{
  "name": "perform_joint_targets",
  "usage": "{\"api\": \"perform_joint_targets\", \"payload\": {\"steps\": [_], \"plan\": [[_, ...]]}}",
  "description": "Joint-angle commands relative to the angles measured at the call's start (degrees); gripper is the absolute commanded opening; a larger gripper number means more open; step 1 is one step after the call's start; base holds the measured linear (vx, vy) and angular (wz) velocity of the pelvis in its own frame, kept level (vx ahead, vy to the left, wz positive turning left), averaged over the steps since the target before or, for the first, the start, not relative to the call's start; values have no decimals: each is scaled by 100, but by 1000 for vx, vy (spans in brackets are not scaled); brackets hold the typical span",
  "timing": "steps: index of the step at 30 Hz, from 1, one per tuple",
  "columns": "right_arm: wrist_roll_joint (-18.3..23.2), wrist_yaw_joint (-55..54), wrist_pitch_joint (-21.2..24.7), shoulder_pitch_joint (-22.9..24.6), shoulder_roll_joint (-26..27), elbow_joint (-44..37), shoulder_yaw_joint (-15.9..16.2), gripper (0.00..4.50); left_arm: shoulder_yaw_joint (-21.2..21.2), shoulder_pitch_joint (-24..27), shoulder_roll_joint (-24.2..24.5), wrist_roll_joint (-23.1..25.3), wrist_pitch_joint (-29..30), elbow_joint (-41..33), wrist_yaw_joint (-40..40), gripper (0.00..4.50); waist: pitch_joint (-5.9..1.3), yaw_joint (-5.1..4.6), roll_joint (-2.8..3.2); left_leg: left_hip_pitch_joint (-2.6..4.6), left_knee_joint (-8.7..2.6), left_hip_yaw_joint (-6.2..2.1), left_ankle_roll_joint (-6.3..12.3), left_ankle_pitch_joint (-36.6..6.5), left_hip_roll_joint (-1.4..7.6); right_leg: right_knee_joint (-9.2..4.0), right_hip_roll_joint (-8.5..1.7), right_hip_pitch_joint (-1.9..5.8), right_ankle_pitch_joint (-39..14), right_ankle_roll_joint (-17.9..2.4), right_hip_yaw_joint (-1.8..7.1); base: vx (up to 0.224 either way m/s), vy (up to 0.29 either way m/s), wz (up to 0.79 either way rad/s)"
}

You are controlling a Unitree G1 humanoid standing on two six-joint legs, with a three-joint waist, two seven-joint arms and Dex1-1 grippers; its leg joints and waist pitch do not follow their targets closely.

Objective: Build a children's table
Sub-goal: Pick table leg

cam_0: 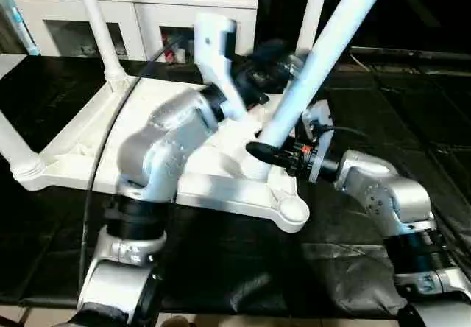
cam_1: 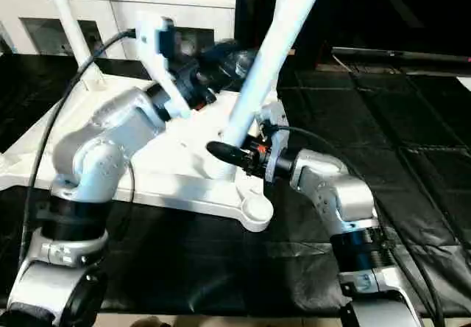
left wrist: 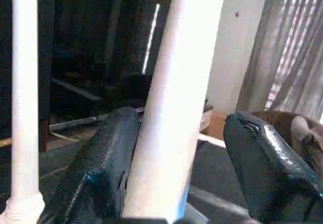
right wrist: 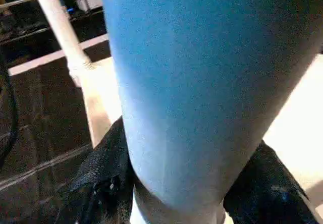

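Left eye view: four white legs point(cam_0: 324, 47)

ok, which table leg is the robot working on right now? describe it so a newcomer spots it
Start at the upside-down white tabletop on the black mat. Three legs already stand upright in corner sockets; this leg leans steeply over the near right part of the top. The right gripper pinches its foot, and the left gripper straddles it higher up.

- Ahead of you stands a white cabinet point(cam_0: 132, 6) with glass doors.
- Black sheeting point(cam_0: 412, 121) covers the floor.
- You'll see pale curtains point(left wrist: 295, 47) admitting daylight.
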Motion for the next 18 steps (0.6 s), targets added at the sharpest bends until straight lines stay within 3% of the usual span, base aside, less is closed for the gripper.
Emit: {"api": "perform_joint_targets", "payload": {"steps": [1, 4, 6, 7, 8, 9, 10, 13, 14, 15, 16, 18], "plan": [[-7, -151, -108, -79, -34, -29, -242, 191, 204, -163, 175, 203, -139, 244, 103, 315, -414, -15, -10, 68, -418, 28, -51, -1362, 26, -479, -198, 356, -1884, -728, 206, 0, 0, 0], [62, -493, -166, 73, -14, -122, -595, 191, 424, -184, 654, 382, -453, 711, -292, 315, -425, -50, 18, 63, -423, 11, -84, -1334, 23, -462, -199, 367, -1897, -676, 200, 0, 0, 0], [67, -602, -178, 155, -14, -201, -688, 191, 347, -143, 893, 494, -586, 867, -561, 315, -424, -58, 33, 79, -432, 13, -85, -1341, 12, -483, -196, 345, -1950, -630, 202, 0, 0, 0], [59, -684, -193, 229, -17, -276, -749, 191, 201, -95, 1121, 618, -696, 1006, -845, 315, -438, -53, 77, 100, -423, 13, -105, -1306, 17, -460, -193, 334, -1794, -684, 209, 0, 0, 0], [38, -743, -233, 275, -21, -304, -779, 191, 57, -58, 1277, 735, -782, 1104, -1053, 315, -444, -59, 74, 96, -435, 8, -107, -1268, 26, -434, -188, 340, -1639, -729, 211, 0, 0, 0], [18, -791, -264, 310, -25, -318, -801, 191, -88, -24, 1405, 854, -866, 1181, -1222, 315, -453, -49, 140, 104, -437, -4, -118, -1260, 27, -422, -190, 335, -1551, -764, 211, 0, 0, 0], [0, -836, -293, 342, -28, -329, -819, 191, -221, 7, 1519, 965, -945, 1251, -1373, 315, -447, -71, 115, 103, -437, 9, -142, -1285, 37, -400, -185, 339, -1361, -870, 217, 0, 0, 0], [-59, -943, -369, 466, -45, -371, -856, 191, -615, 124, 1761, 1207, -1163, 1467, -1890, 315, -453, -52, 135, 108, -433, 24, -122, -1291, 34, -377, -198, 345, -1231, -1012, 233, 0, 0, 0], [-95, -990, -465, 593, -37, -460, -890, 191, -950, 233, 1907, 1393, -1340, 1622, -2290, 315, -457, -45, 202, 109, -437, 18, -138, -1300, 41, -381, -207, 343, -1179, -1032, 234, 0, 0, 0], [-95, -990, -465, 593, -37, -460, -890, 191, -950, 233, 1907, 1393, -1340, 1622, -2290, 315, -455, -51, 172, 95, -439, 15, -127, -1280, 33, -386, -204, 357, -1147, -1030, 233, 0, 0, 0], [-99, -1039, -447, 672, -24, -554, -920, 191, -1127, 304, 1967, 1454, -1399, 1690, -2579, 315, -456, -49, 210, 91, -439, 14, -136, -1274, 34, -354, -209, 369, -1061, -1079, 238, 0, 0, 0], [-89, -1089, -415, 749, -15, -655, -948, 191, -1311, 370, 2024, 1529, -1476, 1765, -2887, 315, -454, -51, 187, 91, -446, 20, -110, -1284, 29, -370, -210, 374, -1100, -1086, 241, 0, 0, 0]]}}
